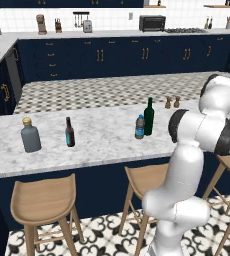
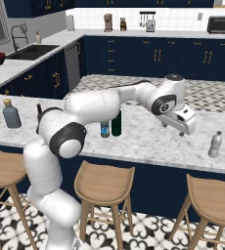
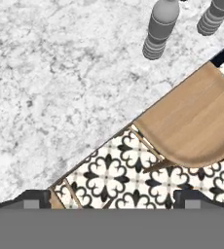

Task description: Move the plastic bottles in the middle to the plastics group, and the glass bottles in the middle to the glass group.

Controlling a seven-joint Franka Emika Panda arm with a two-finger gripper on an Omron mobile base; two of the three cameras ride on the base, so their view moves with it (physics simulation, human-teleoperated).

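Observation:
The blue-labelled water bottle (image 1: pixel 140 127) and the tall dark green glass bottle (image 1: pixel 148 116) stand side by side mid-counter; in the right base view the blue-labelled bottle (image 2: pixel 104 129) and the green bottle (image 2: pixel 116 123) sit partly behind my arm. Far left stand the grey flask (image 1: pixel 30 136) and the small brown bottle (image 1: pixel 70 132). A clear-grey plastic bottle (image 2: pixel 214 144) stands at the counter's right end. My gripper (image 2: pixel 184 129) hangs open and empty above the counter's front edge, left of that bottle. Two grey ribbed bottles (image 3: pixel 160 29) (image 3: pixel 215 17) stand ahead of the fingertips (image 3: pixel 36 199).
The marble counter (image 1: pixel 102 145) runs across, with wooden stools (image 2: pixel 104 183) (image 2: pixel 214 195) along its near side. One stool seat (image 3: pixel 192 126) lies below the hand. Two small wooden shakers (image 1: pixel 172 102) stand at the counter's far edge.

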